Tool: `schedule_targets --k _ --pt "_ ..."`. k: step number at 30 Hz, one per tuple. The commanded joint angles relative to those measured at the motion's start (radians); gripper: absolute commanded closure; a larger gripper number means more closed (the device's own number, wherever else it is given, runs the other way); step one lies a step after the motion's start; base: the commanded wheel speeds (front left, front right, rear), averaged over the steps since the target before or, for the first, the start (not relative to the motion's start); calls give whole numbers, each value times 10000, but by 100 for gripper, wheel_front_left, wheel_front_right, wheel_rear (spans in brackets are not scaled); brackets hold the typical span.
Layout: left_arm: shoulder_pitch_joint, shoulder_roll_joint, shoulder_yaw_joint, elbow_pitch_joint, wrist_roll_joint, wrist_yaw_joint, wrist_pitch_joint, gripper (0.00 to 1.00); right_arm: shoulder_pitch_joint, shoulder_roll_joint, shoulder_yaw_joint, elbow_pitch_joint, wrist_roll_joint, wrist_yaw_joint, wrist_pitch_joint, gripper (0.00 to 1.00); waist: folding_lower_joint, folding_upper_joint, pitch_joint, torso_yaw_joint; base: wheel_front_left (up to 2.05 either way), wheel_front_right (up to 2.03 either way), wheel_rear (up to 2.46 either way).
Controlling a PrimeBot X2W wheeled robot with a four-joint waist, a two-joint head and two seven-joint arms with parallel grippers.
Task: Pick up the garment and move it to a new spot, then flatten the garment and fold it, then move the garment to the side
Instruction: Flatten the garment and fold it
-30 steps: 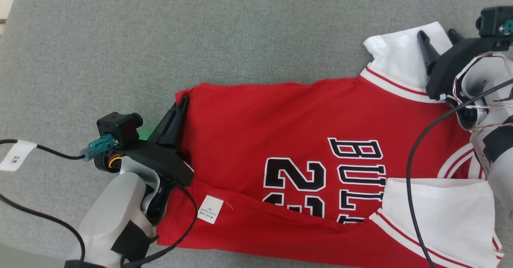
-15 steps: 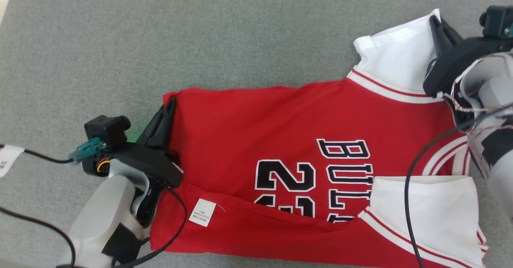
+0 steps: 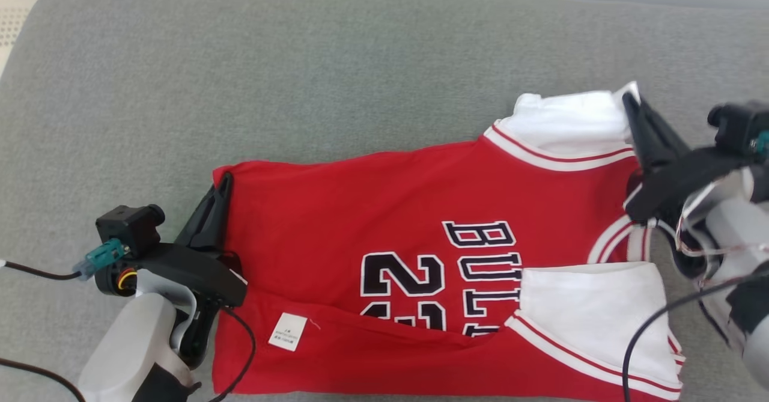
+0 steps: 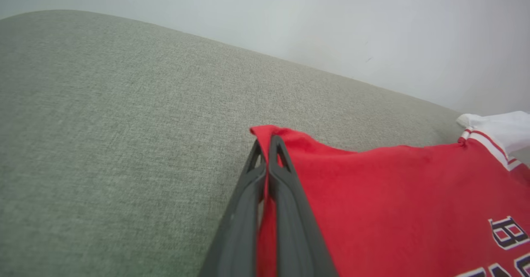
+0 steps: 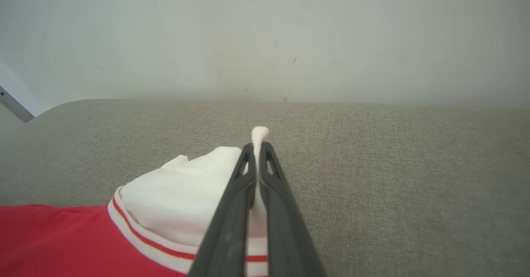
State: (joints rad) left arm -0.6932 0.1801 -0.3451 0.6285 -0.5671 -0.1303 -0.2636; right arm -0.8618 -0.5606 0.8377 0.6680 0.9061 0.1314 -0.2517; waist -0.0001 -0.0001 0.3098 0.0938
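The garment (image 3: pixel 384 210) is a red basketball jersey with white sleeves and black lettering, spread across the grey sofa cushion (image 3: pixel 300 77). My left gripper (image 3: pixel 223 181) is shut on its red hem corner at the far left, which the left wrist view shows as red cloth (image 4: pixel 372 194) pinched between the fingers (image 4: pixel 285 194). My right gripper (image 3: pixel 629 98) is shut on the far white sleeve (image 3: pixel 571 122), whose edge pokes out past the fingertips (image 5: pixel 257 146) in the right wrist view. The near edge is folded over the lettering, with the other white sleeve (image 3: pixel 592 318) lying on top.
A white care label (image 3: pixel 287 331) lies on the folded near edge. Black cables (image 3: pixel 649 330) trail from both wrists over the cloth. Beyond the cushion's far edge stands a pale wall (image 5: pixel 265 37). Bare cushion stretches to the left and behind the jersey.
My right gripper has shut on the far white sleeve, which now bunches up at its edge. The head camera has tilted, so the whole scene sits lower with the cushion's far edge showing.
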Motion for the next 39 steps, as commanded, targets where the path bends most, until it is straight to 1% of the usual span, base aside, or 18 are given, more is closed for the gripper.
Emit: schedule_targets --k 1,7,9,15,17,21,27,37,39 --pt "231 78 38 -61 50 -2 -12 100 271 -94 33 -169 54 -15 -70 100 1 1 -211 -224 0 0 0" --pt "590 152 11 -465 97 -2 -12 100 1709 -291 -28 -1304 442 -15 -137 100 1 1 -514 -342 0 0 0" --pt "776 200 -10 -579 104 -2 -10 100 2209 -357 -197 -1582 514 -15 -142 100 1 1 -616 -328 0 0 0" --pt "1316 300 -67 -1020 27 -2 -10 100 3605 -411 -752 -2100 509 -15 -142 100 1 1 -903 -265 0 0 0" --pt "1528 334 -64 -1171 -15 -2 -10 100 3995 -340 -914 -2153 512 -15 -141 100 1 1 -1018 -260 0 0 0" --pt "2066 369 16 -1559 13 -2 -10 100 4581 -168 -1237 -2275 457 -15 -142 100 1 1 -1245 -272 0 0 0" --pt "2868 492 -151 -2120 -31 -2 -10 100 5274 6 -1680 -2420 445 -15 -144 100 1 1 -1531 -269 0 0 0" --pt "3874 481 226 -2363 -187 -2 -12 100 6121 129 -2395 -2924 360 -15 -143 100 1 1 -1864 -287 0 0 0" --pt "4110 437 329 -2431 -247 -2 -10 95 6371 124 -2571 -3077 313 -15 -143 100 1 1 -1949 -298 0 0 0"
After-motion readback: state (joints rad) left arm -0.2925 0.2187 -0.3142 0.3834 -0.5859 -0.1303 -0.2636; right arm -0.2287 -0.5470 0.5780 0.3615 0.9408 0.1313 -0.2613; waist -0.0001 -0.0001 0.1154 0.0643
